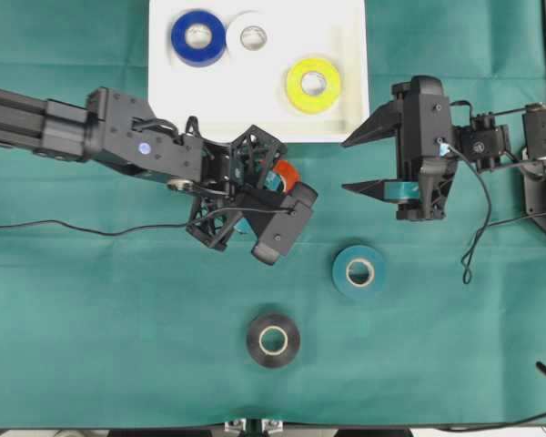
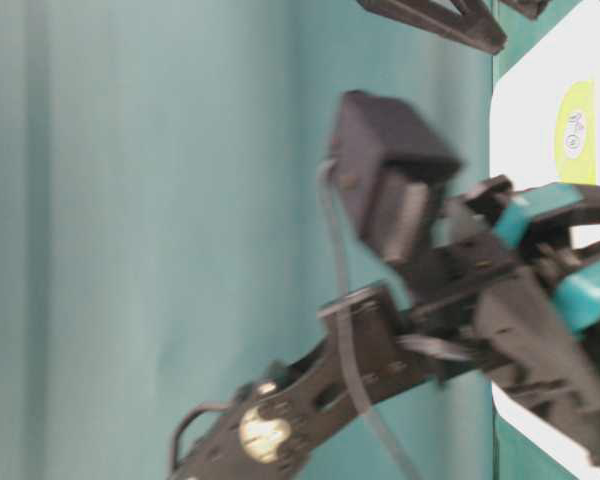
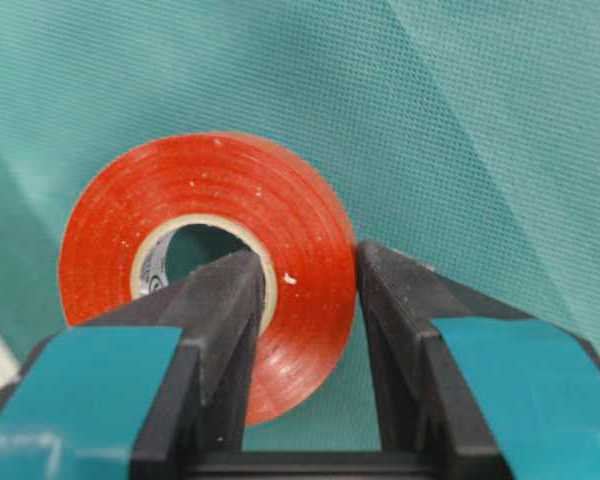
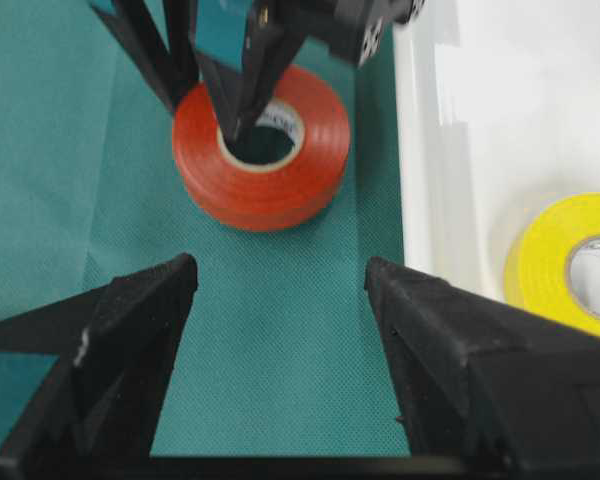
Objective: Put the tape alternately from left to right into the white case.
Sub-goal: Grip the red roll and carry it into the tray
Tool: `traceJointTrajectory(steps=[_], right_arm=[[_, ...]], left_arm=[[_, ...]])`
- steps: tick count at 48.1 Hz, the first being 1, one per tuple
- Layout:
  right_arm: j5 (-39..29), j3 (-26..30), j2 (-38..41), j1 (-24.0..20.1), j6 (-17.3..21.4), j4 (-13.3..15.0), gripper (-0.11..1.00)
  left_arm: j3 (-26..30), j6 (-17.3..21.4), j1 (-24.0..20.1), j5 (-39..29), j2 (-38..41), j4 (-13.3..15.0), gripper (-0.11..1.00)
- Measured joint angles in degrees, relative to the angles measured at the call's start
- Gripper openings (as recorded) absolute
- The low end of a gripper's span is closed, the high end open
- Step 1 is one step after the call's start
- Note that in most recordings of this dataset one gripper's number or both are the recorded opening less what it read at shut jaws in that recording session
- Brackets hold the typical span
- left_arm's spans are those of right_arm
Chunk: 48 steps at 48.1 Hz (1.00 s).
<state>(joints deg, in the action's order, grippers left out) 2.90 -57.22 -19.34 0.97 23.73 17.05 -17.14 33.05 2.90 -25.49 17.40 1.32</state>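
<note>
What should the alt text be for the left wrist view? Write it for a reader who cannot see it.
Close-up of the left end effector shut on the wall of a red tape roll, one finger inside its grey core and the other against its outer face. The roll is held over green cloth.

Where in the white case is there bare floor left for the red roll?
The white case is bare along its near-left floor, below the blue roll and left of the yellow roll, and also in the far-right corner above the yellow one. The far-left is crowded: blue and the white roll sit side by side. The left gripper pinches the red roll.
</note>
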Motion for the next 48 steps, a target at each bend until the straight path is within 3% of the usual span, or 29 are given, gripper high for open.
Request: traceJointTrajectory(steps=[16,31,48], right_arm=[[-0.09,0.00,-0.09,0.00,0.09,0.00,0.75],[0.09,0.00,0.00,0.00,0.09,0.00,0.76],[0.18,0.00,0.00,0.00,0.09,0.00,0.76]], left_arm=[[-4.57,0.18,0.09,-0.09,-10.02,0.00,-0.03],[-5.89,0.18,-0.88,-0.09,-11.07,0.00,-0.03],[-5.80,1.67,-8.61,-0.18,-10.02,0.00,-0.03]])
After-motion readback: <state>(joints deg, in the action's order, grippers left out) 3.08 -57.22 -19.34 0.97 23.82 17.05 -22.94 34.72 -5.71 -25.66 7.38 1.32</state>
